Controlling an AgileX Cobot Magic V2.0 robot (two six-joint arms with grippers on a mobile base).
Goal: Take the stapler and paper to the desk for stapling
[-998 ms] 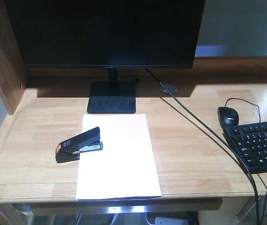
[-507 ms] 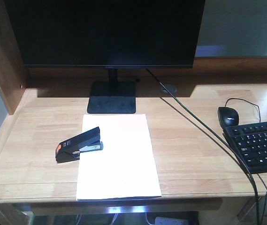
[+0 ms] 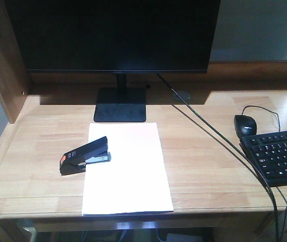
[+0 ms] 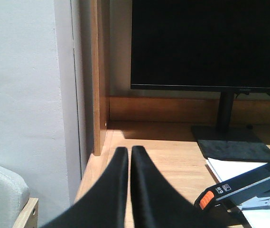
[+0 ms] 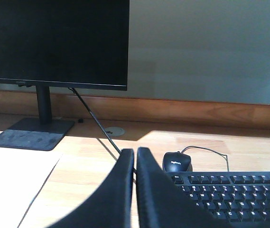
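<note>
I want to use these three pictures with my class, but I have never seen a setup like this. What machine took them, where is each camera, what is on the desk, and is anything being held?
A two-armed robot took them. One camera looks at the desk from the front; the other two sit on the robot's wrists, looking past each gripper.

In the front view, a white sheet of paper lies in front of the monitor. A black stapler with an orange-red end lies across the paper's left edge. A keyboard and mouse are on the right.

The dark wedges at the bottom of the wrist views are the left gripper and right gripper. Both are shut and hold nothing.
</note>
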